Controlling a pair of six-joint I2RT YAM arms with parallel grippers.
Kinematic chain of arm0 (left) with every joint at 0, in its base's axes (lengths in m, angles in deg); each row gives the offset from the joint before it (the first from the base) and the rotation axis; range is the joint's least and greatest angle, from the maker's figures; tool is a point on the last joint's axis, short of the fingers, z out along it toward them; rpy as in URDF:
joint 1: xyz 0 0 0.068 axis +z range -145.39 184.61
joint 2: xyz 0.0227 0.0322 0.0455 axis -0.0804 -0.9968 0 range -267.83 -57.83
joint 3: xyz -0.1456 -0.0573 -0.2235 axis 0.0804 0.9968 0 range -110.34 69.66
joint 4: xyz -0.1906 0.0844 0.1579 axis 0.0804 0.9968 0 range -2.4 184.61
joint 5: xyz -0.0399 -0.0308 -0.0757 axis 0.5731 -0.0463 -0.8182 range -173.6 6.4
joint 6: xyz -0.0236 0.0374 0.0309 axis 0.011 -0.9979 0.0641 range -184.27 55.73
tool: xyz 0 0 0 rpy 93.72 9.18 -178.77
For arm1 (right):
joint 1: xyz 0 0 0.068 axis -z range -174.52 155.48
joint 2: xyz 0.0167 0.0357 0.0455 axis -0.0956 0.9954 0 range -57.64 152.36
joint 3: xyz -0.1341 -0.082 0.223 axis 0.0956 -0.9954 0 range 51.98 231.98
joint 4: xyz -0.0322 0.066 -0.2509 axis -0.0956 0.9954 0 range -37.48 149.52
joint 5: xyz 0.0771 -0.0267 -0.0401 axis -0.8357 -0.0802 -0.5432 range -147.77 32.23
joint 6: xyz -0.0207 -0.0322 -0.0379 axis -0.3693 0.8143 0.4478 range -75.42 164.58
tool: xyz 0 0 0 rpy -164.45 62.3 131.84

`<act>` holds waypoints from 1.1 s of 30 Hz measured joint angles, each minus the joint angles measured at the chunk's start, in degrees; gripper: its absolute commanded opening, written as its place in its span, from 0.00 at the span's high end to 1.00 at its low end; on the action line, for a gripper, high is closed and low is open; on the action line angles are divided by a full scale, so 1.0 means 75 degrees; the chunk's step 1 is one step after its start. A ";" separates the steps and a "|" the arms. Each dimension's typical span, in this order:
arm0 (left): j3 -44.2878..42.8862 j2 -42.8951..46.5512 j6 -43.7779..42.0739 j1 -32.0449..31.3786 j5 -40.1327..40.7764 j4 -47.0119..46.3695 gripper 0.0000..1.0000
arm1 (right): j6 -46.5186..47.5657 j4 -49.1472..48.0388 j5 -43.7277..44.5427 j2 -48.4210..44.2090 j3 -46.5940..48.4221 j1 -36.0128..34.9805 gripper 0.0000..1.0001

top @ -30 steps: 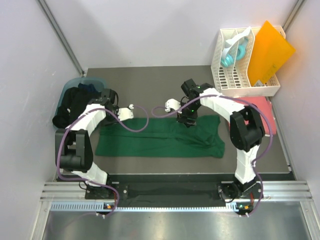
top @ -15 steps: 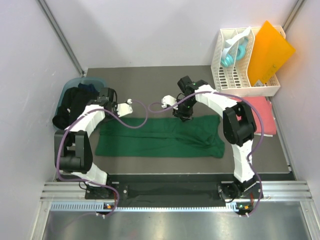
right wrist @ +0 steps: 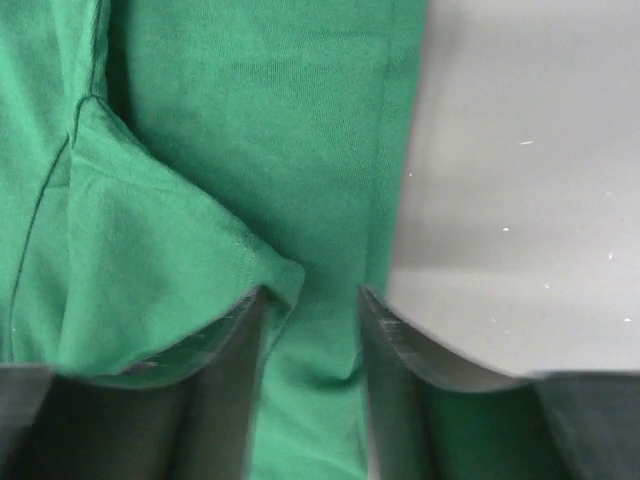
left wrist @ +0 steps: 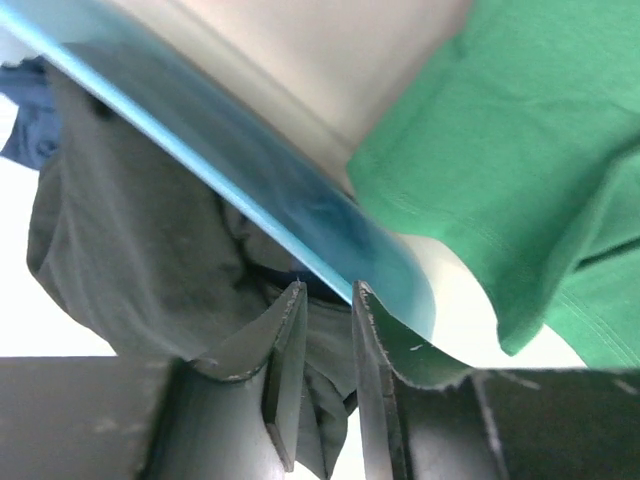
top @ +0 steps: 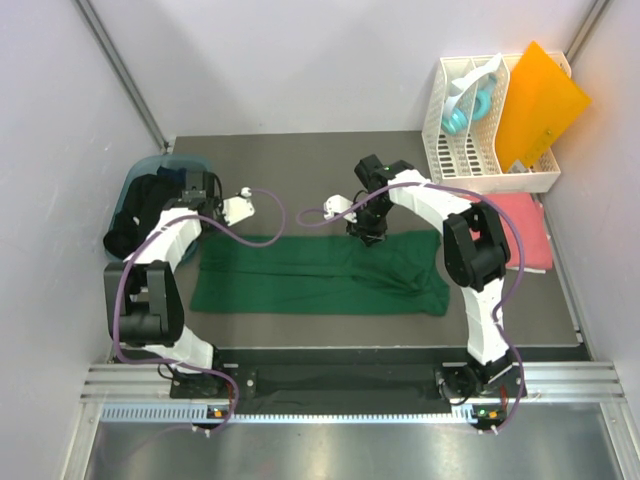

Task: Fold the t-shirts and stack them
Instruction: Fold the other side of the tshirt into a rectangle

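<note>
Centrally, green t-shirt (top: 300, 280) under right tool (right wrist: 312, 295).

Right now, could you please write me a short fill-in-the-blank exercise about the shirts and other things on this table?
1. The flat shirt is ___ in colour.
2. The pink shirt lies at the ___ edge of the table.
3. The rack holds a sheet coloured ___.
4. The bin with the dark shirts is ___.

Missing words: green; right; orange; blue.
</note>
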 measured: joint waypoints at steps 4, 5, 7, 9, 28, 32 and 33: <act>-0.0012 0.0000 0.0122 0.0082 0.0140 -0.0364 0.71 | -0.0009 -0.0003 -0.0003 0.0015 0.0000 -0.0050 0.85; -0.0012 0.0000 0.0137 0.0114 0.0184 -0.0449 0.71 | -0.0047 -0.0003 0.0000 0.0029 0.0000 -0.0067 0.88; -0.0012 0.0000 0.0154 0.0163 0.0271 -0.0583 0.71 | -0.0067 -0.0003 0.0000 0.0044 0.0000 -0.0099 0.92; -0.0012 -0.0003 0.0157 0.0213 0.0329 -0.0691 0.71 | -0.0085 -0.0003 0.0003 0.0044 0.0000 -0.0131 0.97; -0.0335 -0.0842 0.0737 0.0303 0.1075 -0.1574 0.76 | -0.0032 0.1064 0.0052 -0.1282 -0.0102 -0.0918 1.00; -0.0466 -0.0874 0.0807 0.0303 0.1148 -0.1635 0.76 | 0.0006 0.1311 0.0023 -0.1906 -0.0303 -0.1233 1.00; -0.0501 -0.0874 0.0810 0.0303 0.1154 -0.1644 0.76 | 0.0006 0.1358 0.0017 -0.2022 -0.0399 -0.1311 1.00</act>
